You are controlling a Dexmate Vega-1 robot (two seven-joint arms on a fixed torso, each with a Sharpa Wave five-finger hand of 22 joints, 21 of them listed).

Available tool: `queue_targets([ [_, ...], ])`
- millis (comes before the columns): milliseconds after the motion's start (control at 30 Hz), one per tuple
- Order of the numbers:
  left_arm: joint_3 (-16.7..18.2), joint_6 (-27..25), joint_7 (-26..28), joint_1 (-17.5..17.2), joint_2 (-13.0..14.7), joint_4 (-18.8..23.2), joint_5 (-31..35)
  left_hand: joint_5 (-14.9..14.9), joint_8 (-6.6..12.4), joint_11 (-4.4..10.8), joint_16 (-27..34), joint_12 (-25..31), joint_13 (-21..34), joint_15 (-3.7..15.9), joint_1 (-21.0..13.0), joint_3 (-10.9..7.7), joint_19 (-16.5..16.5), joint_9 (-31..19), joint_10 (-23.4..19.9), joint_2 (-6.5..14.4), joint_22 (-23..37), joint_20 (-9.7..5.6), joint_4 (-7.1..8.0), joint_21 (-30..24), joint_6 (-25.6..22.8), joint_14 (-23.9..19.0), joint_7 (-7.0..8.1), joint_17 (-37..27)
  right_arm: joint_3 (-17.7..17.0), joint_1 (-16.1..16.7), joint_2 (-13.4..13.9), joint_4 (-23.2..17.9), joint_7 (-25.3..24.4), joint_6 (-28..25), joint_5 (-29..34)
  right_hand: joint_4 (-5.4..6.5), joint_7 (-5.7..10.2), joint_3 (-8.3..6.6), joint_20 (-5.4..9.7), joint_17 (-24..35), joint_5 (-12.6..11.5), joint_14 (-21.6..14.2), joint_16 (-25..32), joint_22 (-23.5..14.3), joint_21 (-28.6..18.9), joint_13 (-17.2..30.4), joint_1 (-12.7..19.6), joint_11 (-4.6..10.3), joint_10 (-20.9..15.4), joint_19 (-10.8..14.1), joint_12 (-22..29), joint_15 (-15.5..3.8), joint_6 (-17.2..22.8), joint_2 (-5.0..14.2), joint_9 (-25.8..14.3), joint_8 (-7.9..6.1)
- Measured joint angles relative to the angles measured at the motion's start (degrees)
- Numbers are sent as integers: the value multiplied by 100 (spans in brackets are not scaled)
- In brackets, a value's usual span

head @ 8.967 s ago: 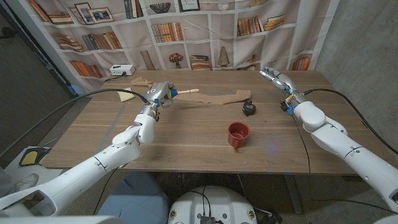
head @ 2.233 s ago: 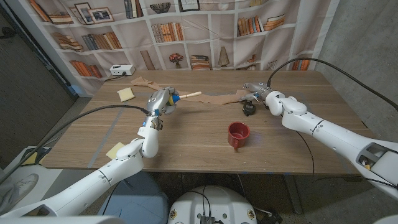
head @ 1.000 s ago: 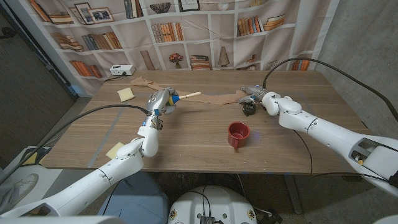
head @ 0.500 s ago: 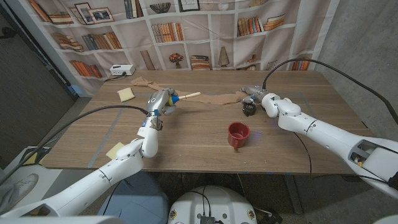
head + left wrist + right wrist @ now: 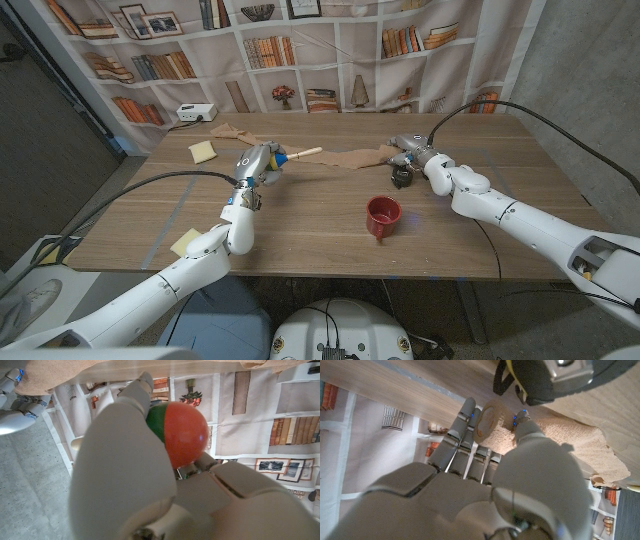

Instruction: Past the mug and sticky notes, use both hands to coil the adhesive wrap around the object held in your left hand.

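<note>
My left hand (image 5: 260, 161) is raised over the table's far left part and grips a wooden-handled toy (image 5: 300, 153). Its red and green ball end (image 5: 179, 430) pokes out between the fingers of that hand (image 5: 125, 475). A tan strip of adhesive wrap (image 5: 350, 158) runs along the table behind the handle to my right hand (image 5: 408, 150). The right wrist view shows my right hand (image 5: 490, 475) pinching the wrap's small roll (image 5: 486, 421) between thumb and fingers, with loose wrap (image 5: 565, 442) beside it. The red mug (image 5: 383, 216) stands nearer, in the middle.
A black tape-like gadget (image 5: 401, 177) lies just in front of my right hand and looms close in the right wrist view (image 5: 550, 377). Yellow sticky notes lie at the far left (image 5: 204, 151) and near the front left edge (image 5: 185, 241). A white box (image 5: 196, 113) sits at the back left.
Since 9 s ago my right hand has come in from the far right to the wrap's roll end. Over the last second its arm swung slightly right; the left hand held still.
</note>
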State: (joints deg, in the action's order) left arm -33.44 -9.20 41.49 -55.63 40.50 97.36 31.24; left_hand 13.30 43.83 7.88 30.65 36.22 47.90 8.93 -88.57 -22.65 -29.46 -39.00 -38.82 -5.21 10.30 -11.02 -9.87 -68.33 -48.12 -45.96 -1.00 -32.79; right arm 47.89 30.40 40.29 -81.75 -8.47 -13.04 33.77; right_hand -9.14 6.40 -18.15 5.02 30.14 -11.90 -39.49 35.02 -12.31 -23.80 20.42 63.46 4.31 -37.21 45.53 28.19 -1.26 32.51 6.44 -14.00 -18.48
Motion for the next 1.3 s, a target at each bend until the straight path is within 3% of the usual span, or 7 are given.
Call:
queue_targets([
  [600,-50,106,-212,169,-24,-83,-20,0,-1,-21,0,-21,-15,0,-1,0,0,26,-18,-1,0,0,0,1,-8,0,11,14,-545,410,309,-1042,-307,39,-100,0,-15,0,30,108,3,-167,2,-58,-188,-27,76,-47,-85,31,66,19,78,-76,4,0],
  [1300,-380,503,-561,700,-122,-473,110,0,-2,-12,0,-20,-40,0,-4,0,0,80,-55,-4,0,0,0,4,-62,0,-22,13,-978,683,471,-1938,-249,187,-44,0,-27,0,29,191,27,-216,-53,-89,-279,-58,115,-27,-105,30,59,39,128,-115,0,47],
])
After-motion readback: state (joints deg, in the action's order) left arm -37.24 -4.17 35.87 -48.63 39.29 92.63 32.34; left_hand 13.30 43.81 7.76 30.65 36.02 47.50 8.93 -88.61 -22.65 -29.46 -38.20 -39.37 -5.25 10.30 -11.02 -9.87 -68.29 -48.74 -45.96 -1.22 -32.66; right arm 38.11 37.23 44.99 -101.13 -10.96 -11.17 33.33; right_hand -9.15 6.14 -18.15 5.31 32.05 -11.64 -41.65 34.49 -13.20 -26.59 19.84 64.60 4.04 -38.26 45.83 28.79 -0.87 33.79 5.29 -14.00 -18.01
